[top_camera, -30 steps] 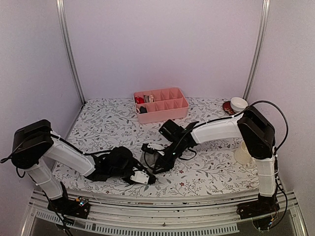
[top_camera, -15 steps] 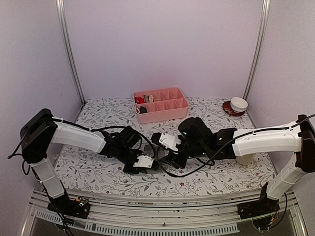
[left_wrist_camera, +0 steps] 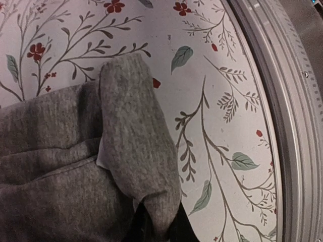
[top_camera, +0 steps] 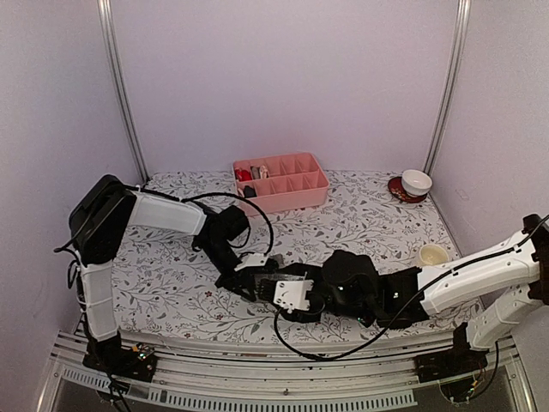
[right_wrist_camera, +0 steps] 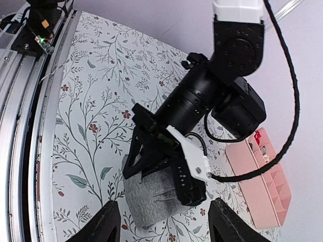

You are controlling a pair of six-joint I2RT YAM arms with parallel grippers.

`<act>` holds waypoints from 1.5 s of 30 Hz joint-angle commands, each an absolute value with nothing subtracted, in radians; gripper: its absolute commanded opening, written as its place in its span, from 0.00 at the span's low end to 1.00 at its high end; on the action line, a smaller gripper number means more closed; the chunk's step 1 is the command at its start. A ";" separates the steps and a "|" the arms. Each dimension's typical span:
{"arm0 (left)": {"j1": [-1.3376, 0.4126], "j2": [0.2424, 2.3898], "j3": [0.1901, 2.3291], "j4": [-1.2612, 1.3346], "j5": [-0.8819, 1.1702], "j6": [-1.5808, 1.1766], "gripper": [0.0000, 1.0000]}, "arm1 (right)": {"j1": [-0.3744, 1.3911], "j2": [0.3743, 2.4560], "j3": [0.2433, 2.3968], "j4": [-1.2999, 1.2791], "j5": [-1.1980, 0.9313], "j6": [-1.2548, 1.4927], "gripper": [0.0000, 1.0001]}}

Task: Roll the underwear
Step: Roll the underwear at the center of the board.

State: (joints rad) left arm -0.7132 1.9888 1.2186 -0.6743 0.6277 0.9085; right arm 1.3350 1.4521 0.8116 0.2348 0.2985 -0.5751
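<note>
Underwear [right_wrist_camera: 149, 199] lies as 1 compact grey bundle on the floral table [top_camera: 154, 283], near its front rail and well apart from the pink divided tray [top_camera: 279, 204] at the back.

Both arms converge on it. The left arm reaches in from the left, and the right arm lies low along the near edge.

Left gripper [right_wrist_camera: 174, 166]: jaws closed on a fold of the grey cloth, pinched at the bundle's edge, as the left wrist view confirms. The cloth [left_wrist_camera: 60, 151] doubles over there, with a pale inner strip showing.

Right gripper [right_wrist_camera: 164, 203]: fingers spread wide, nothing between them, poised above the bundle and just beside the left gripper.

Which of the 2 garments this is cannot be told, since no waistband lettering is visible.

Assessment: the roll appears part-formed, with the left arm anchoring it. The next move calls for the right gripper to descend onto free cloth and turn it over without striking the left gripper. Clearance there is tight.
</note>
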 commanded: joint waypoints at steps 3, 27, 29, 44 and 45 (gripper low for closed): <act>-0.659 2.128 1.308 -0.926 0.721 0.931 0.00 | 1.353 1.648 0.859 0.287 0.373 -0.670 0.60; -0.629 2.213 1.392 -1.025 0.746 0.942 0.00 | 1.283 2.031 1.023 0.318 0.446 -0.670 0.42; -0.629 2.215 1.389 -1.018 0.744 0.942 0.00 | 1.282 2.039 1.032 0.307 0.448 -0.664 0.36; -0.629 2.097 1.318 -0.923 0.701 0.909 0.52 | 1.255 2.061 1.135 0.084 0.323 -0.545 0.03; -0.629 2.080 1.310 -0.912 0.694 0.904 0.57 | 1.254 2.066 1.150 0.058 0.307 -0.532 0.03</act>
